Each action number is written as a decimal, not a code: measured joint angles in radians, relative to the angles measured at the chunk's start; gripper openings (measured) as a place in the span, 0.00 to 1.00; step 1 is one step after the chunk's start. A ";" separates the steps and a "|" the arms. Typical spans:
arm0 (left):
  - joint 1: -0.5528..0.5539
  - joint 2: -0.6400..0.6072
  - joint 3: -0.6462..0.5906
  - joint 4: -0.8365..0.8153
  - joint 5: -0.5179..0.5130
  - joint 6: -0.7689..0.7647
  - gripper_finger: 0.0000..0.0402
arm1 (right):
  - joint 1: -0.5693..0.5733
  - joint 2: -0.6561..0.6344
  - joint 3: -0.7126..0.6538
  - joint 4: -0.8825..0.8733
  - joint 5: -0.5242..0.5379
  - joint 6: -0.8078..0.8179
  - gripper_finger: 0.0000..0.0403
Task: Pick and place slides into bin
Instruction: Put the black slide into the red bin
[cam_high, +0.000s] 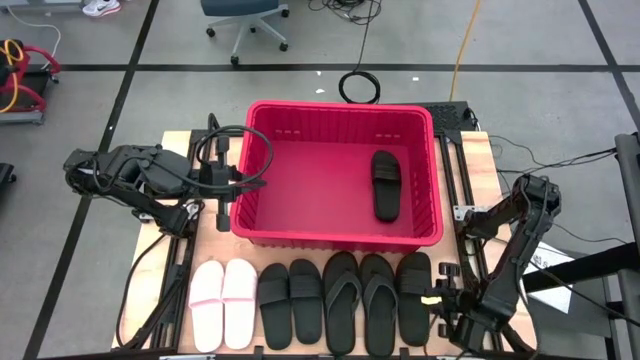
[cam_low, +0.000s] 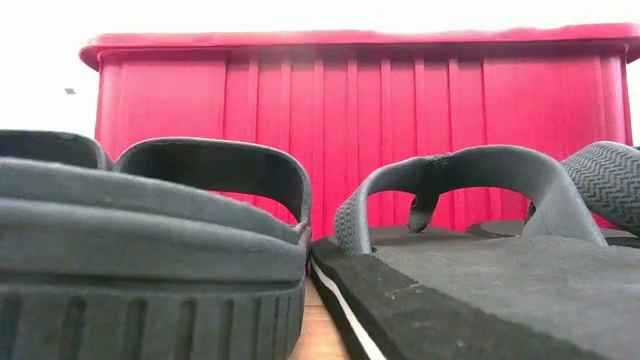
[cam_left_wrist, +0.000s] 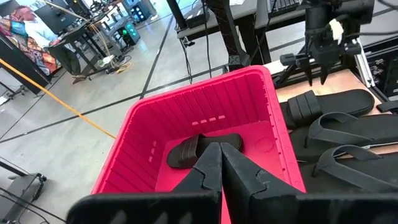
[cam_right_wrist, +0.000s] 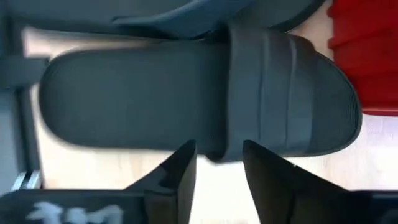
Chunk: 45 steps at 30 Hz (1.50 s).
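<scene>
Bin (cam_high: 268, 190) holds one black slide (cam_high: 386, 184); seven more wait in a row just in front of it.

Red and ribbed, the bin sits mid-table with that single wide-strap sandal lying toward its right wall, so the job looks barely begun. In front of the bin, left to right, lie the pale pink pair (cam_high: 223, 303), a black wide-strap pair (cam_high: 290, 303), the black thong pair (cam_high: 360, 300) and the lone black slide (cam_high: 414, 284). The right gripper (cam_right_wrist: 219, 160), fingers spread and empty, hangs over that lone slide's edge, front-right of the bin. The left gripper (cam_left_wrist: 219, 163), fingers pressed together on nothing, waits at the bin's left wall. Bare plywood table (cam_high: 178, 150); grey taped floor beyond the bin, with an office chair (cam_high: 243, 22) and cables.
</scene>
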 joint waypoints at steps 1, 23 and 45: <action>0.000 0.000 0.000 0.000 0.000 0.001 0.02 | -0.002 0.000 -0.015 0.011 0.013 0.029 0.35; 0.000 0.000 0.000 -0.001 0.002 -0.007 0.01 | -0.078 -0.001 -0.134 0.130 -0.002 0.126 0.27; 0.000 0.000 0.000 -0.001 0.003 0.000 0.01 | -0.079 -0.003 -0.212 0.387 -0.076 0.005 0.25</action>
